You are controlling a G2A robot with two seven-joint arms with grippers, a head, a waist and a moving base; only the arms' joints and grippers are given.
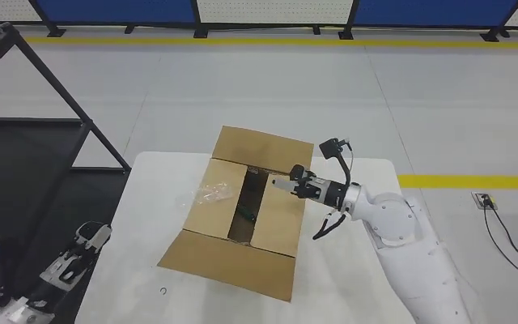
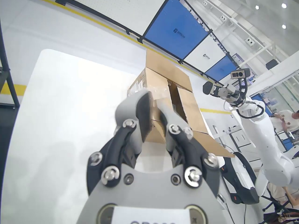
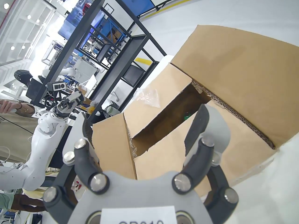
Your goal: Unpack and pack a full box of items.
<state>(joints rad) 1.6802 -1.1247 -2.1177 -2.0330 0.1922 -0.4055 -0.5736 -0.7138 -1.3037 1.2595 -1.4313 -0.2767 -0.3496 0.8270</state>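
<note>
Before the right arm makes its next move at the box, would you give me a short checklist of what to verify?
1. The right gripper is open and empty: ok.
2. It hangs over the box, above the near inner flap: ok.
3. Opening clear: not ok; both inner flaps are folded in, leaving only a narrow gap.
4. Flaps free of loose things: not ok; a clear plastic bag lies on the far inner flap.
5. Contents within reach: cannot tell.
6. The left gripper is only slightly open and apart from the box: ok.
</note>
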